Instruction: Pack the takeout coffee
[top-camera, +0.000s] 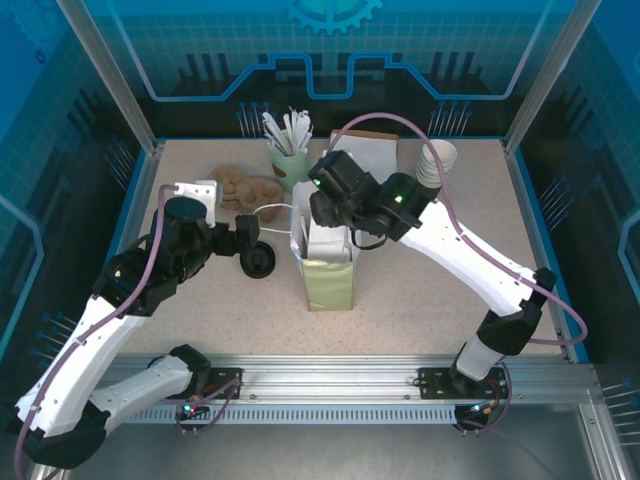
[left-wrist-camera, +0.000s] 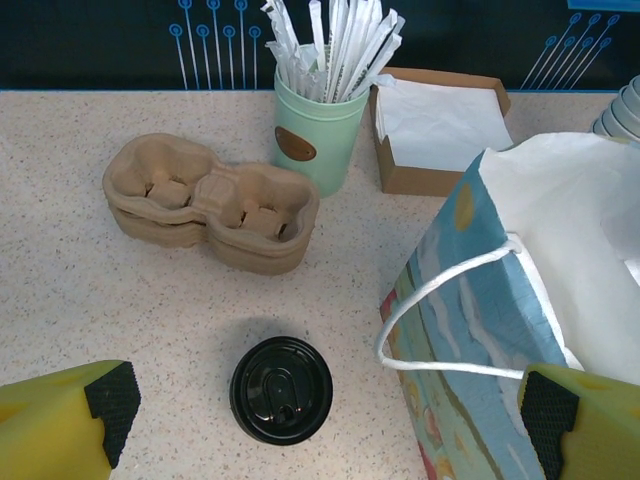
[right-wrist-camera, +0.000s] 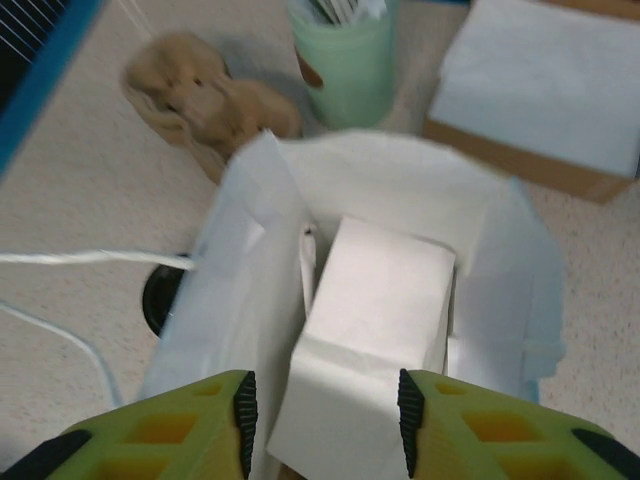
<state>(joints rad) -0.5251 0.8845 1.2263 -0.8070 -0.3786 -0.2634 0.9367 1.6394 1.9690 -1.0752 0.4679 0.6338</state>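
view: top external
takeout coffee: stood upright on the tabletop, left of the paper bag and outside it; long axis vertical, black lid facing up; dark sides hard to tell from the lid.
left claw: hung high over the takeout coffee on its far side; finger spacing not readable here.
right claw: was over the open mouth of the paper bag.
paper bag: upright at mid-tabletop, with a white block inside.
back row, left to right: cup carrier stack, green cup of wrapped sticks, napkin box, stack of white cups.

view: left wrist
takeout coffee: seen from above, lid round and level, sides hidden beneath it; well apart from the cup carrier stack, near the paper bag.
left claw: fingers spread wide, clamped on nothing; the takeout coffee lay between them in frame, touching neither.

view: right wrist
right claw: fingers apart above the bag mouth, nothing pinched between them.
white block: inside the paper bag, below the gap; what it was could not be told.
takeout coffee: a blurred dark round edge on the tabletop, just left of the bag wall.
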